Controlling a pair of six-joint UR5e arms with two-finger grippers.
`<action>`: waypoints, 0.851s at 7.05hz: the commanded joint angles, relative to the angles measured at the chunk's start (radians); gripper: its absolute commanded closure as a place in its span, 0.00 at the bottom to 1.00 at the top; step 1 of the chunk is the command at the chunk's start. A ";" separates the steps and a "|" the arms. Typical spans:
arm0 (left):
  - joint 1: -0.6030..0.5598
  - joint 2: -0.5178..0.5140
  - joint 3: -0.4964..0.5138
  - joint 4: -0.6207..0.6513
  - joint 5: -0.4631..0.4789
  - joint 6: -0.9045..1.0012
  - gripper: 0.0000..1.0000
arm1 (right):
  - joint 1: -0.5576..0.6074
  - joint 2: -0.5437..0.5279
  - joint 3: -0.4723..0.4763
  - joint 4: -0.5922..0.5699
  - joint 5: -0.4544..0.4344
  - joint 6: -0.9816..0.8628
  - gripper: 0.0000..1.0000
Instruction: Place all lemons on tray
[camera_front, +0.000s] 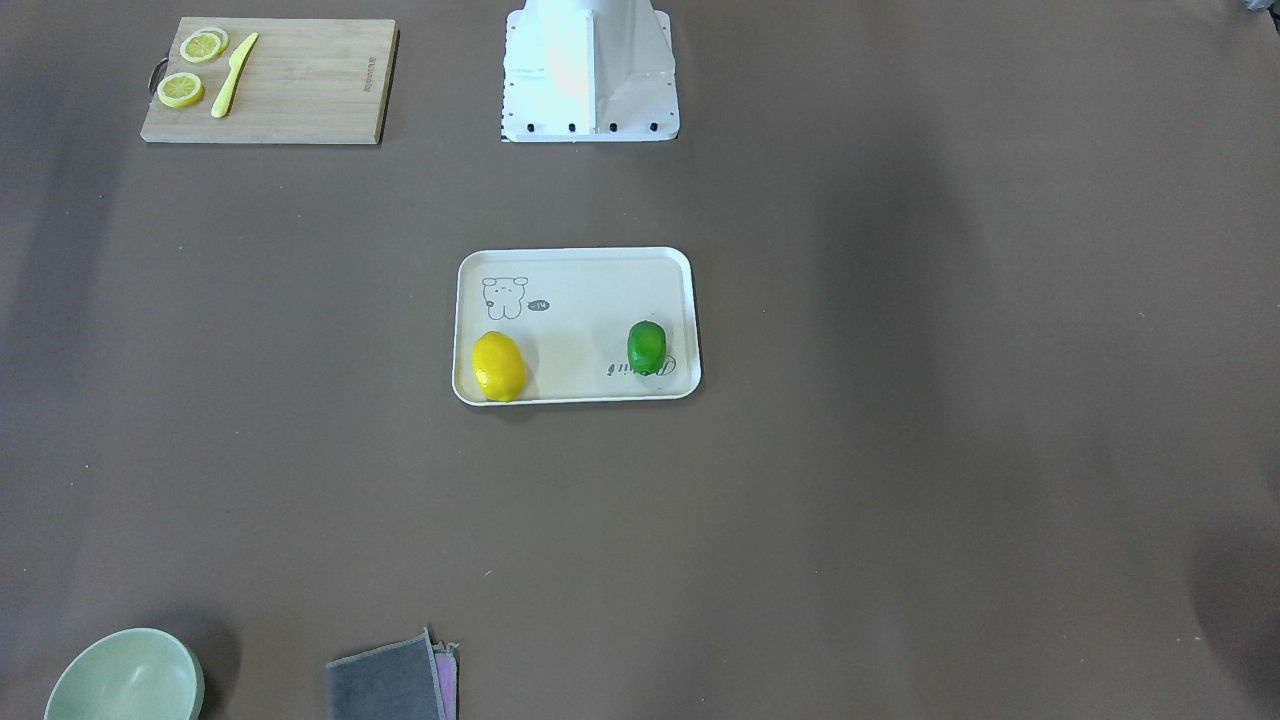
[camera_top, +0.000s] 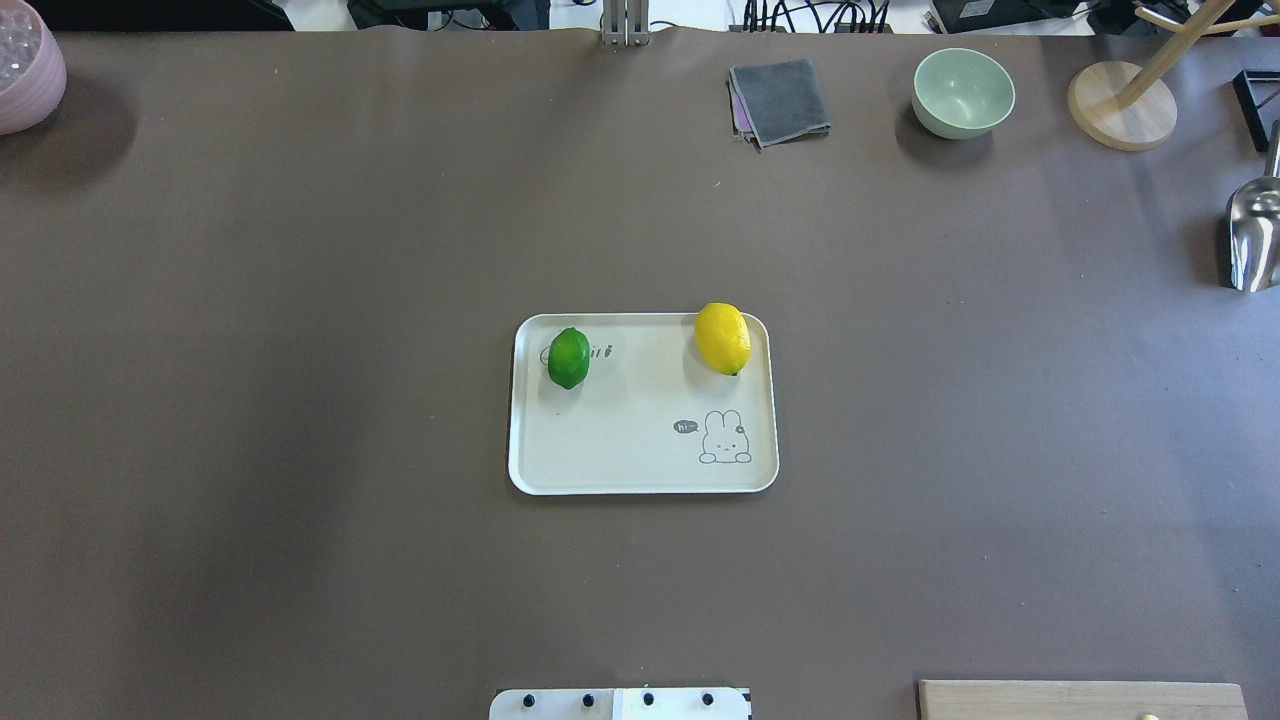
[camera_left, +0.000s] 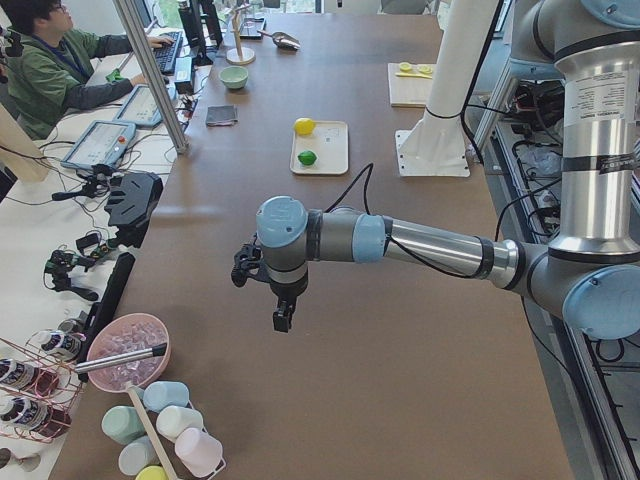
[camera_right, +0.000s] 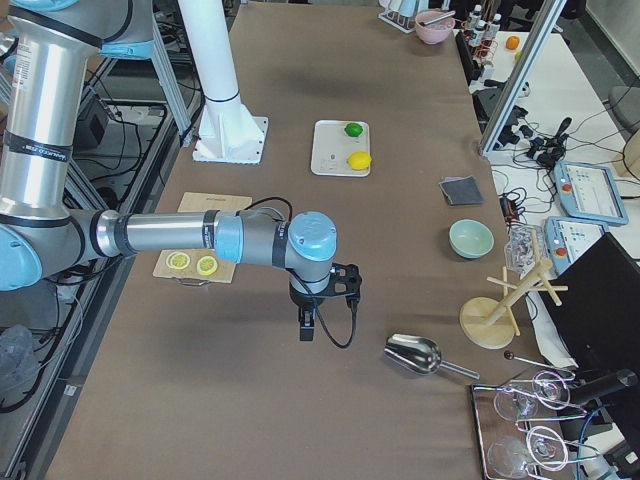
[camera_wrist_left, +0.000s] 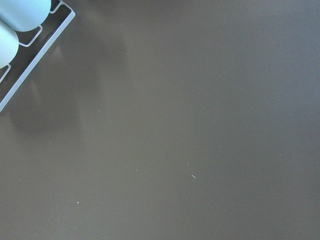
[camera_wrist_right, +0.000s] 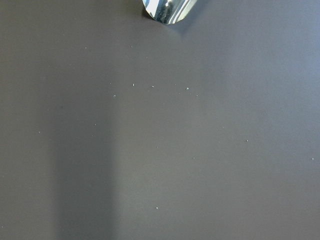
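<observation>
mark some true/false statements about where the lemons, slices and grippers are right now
1. The yellow lemon and the green lemon both lie on the tray. True.
2. The two lemons touch each other. False: they lie apart, near opposite short ends of the tray.
3. The lemon slices lie on the tray. False: they lie on the wooden cutting board, beside a yellow knife.
4. Neither gripper is over the tray. True: the left gripper and the right gripper hang over bare table, away from it.
5. A grey cloth lies apart from the pale green bowl. True.
</observation>
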 joint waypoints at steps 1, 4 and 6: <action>0.001 -0.001 0.001 0.000 -0.002 0.000 0.02 | 0.000 0.000 0.001 0.000 0.001 0.000 0.00; 0.001 -0.001 0.001 0.000 -0.002 0.000 0.02 | 0.000 0.000 0.001 0.000 0.002 0.000 0.00; 0.001 0.000 0.001 0.000 -0.002 0.000 0.02 | 0.000 0.000 0.001 0.000 0.008 0.000 0.00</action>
